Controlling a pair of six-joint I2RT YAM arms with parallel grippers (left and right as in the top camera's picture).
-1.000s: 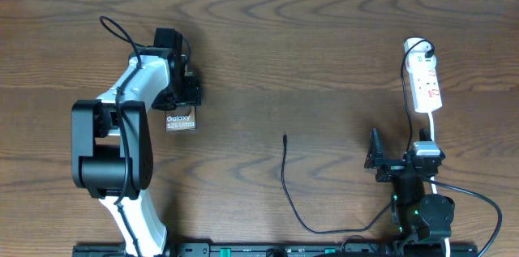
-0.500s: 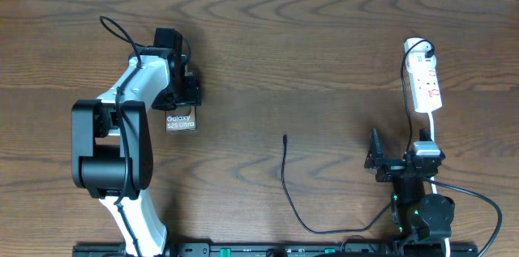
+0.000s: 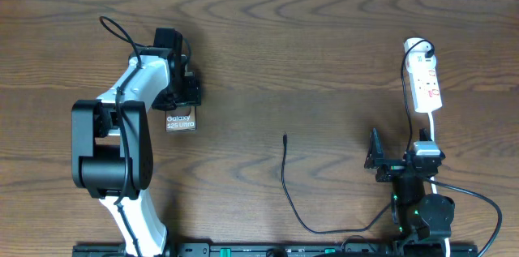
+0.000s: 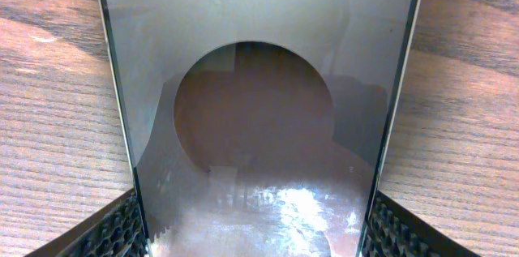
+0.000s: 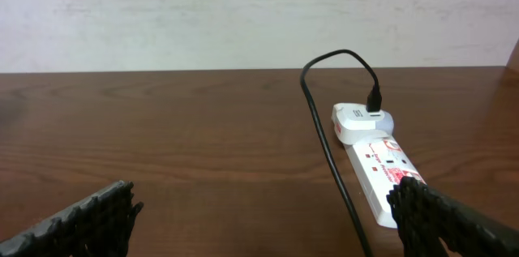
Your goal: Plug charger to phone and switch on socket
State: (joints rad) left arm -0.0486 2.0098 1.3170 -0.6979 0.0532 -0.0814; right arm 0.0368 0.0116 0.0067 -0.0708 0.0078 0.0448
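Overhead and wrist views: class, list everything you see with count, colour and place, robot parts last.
phone: one, dark bronze, white lettering, table's left, in the left pincer.
charger: one, thin black cable, tip loose mid-table.
socket: one, white strip, red marks, table's far right.
adapter: one, white, on the socket's far end, black cable plugged in.
table: one, dark brown wood.
wall: one, pale, behind the table.
arms: two; left arm white and black, right arm black.
left pincer: one, black pads, shut on the phone.
right pincer: one, black pads, open, empty.
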